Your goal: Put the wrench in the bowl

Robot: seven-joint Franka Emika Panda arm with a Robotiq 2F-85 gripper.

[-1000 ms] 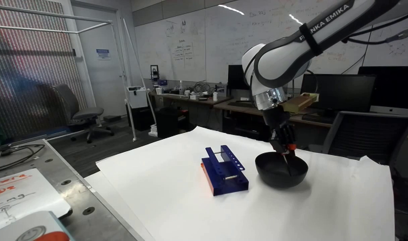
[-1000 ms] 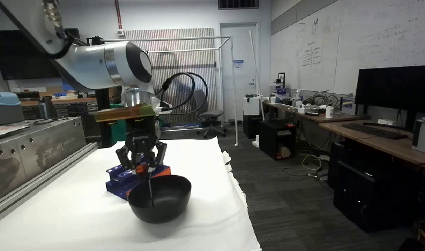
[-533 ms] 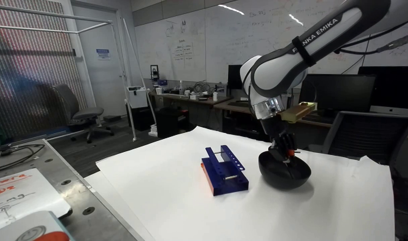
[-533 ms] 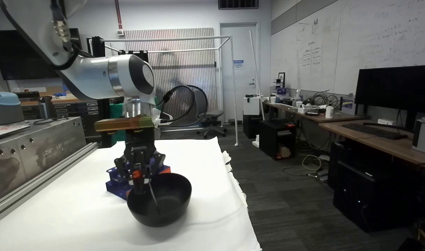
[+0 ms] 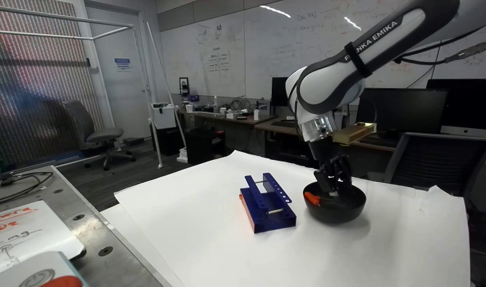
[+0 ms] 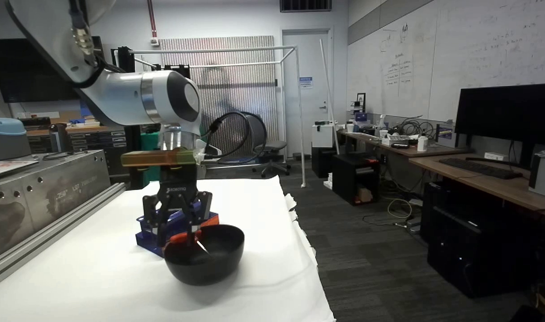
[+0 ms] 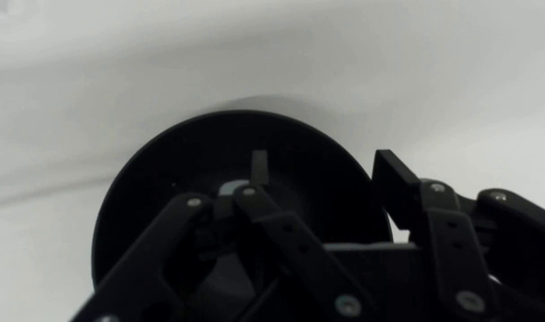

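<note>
The wrench [image 5: 312, 198], with a red-orange handle, lies inside the black bowl [image 5: 334, 215]. Its handle leans toward the rim nearest the blue box, and a thin shaft stretches over the inside. In an exterior view the red handle of the wrench [image 6: 178, 238] shows partly behind a finger. My gripper [image 7: 324, 176] stands open above and partly within the bowl [image 7: 241, 138], its jaws well apart with nothing seen between them. The wrench cannot be made out in the dark wrist view. The gripper [image 5: 336, 187] points down, fingertips at rim height or lower.
A dark blue rectangular box [image 5: 269, 217] with raised rails and an orange side sits beside the bowl on the white-covered table [image 5: 211, 247]. A metal bench [image 6: 44, 192] runs along one side of this table. Desks with monitors [image 6: 509, 116] stand beyond it.
The gripper has come down to the bowl and opened. The wrench, earlier held upright with its shaft down in the bowl, has been let go and now lies over in it. The bowl shifted slightly.
</note>
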